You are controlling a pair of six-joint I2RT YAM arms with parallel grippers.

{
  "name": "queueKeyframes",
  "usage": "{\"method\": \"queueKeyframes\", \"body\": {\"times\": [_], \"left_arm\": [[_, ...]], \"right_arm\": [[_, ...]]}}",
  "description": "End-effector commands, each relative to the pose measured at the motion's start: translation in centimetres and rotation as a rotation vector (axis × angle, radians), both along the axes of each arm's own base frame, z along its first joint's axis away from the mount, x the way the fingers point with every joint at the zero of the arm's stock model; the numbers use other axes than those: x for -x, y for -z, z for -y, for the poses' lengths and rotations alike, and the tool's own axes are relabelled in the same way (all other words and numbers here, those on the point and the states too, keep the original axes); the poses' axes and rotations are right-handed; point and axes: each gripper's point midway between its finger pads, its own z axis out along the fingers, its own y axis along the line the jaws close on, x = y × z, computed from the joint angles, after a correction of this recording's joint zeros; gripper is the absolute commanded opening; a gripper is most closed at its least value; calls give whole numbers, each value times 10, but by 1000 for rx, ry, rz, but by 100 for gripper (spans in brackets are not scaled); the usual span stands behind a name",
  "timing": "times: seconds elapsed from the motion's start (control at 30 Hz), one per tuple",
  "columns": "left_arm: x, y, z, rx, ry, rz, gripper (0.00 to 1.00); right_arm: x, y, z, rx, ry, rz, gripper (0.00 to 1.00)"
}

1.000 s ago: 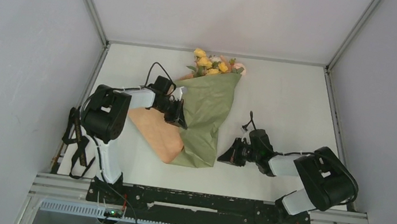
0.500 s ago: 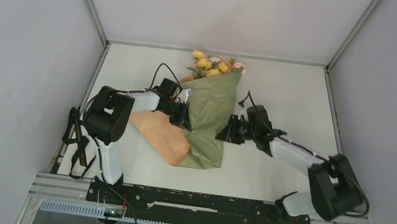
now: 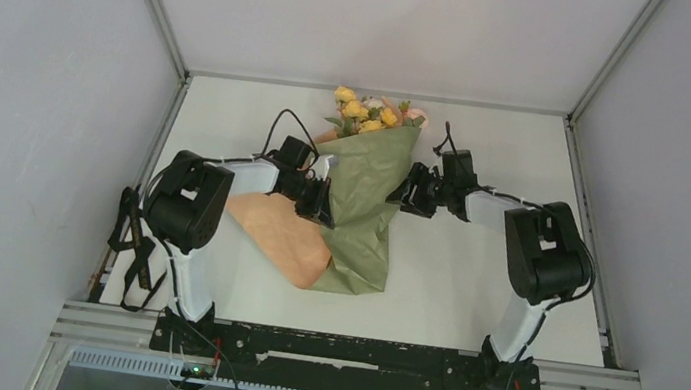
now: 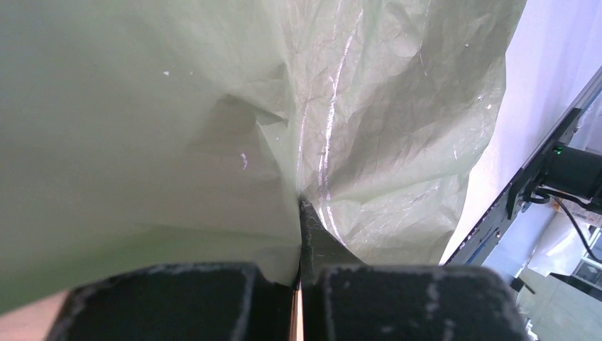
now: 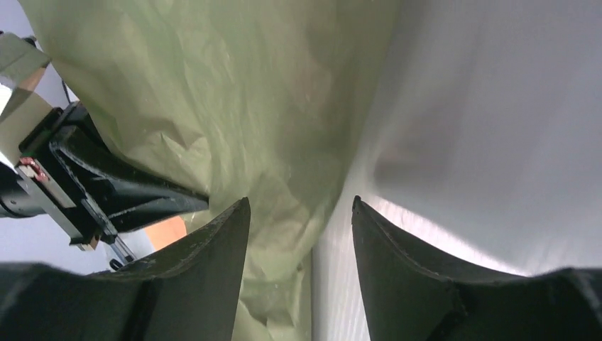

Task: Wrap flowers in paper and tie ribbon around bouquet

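Beside the olive wrapping paper's right edge, hovering with the right gripper spread open, best sliding that edge deep between its jaws before closing, while pinching the left fold tight in the left gripper, flowers lying beyond both claws.

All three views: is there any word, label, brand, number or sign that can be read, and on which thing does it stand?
None: no text can be read in any view.
The paper, the flowers and the table show no print, label or number.
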Motion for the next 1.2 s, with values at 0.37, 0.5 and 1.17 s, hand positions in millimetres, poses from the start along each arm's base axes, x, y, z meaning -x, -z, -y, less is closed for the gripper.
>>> {"method": "queueKeyframes", "body": {"times": [0.37, 0.5, 1.17], "left_arm": [[-75, -58, -58, -395, 0, 406, 45], [-79, -146, -57, -418, 48, 634, 55], [108, 5, 59, -476, 994, 709, 65]], "right_arm": [[-25, -10, -19, -131, -5, 41, 2], [-20, -19, -20, -139, 53, 28, 0], [3, -16, -24, -120, 134, -67, 0]]}}
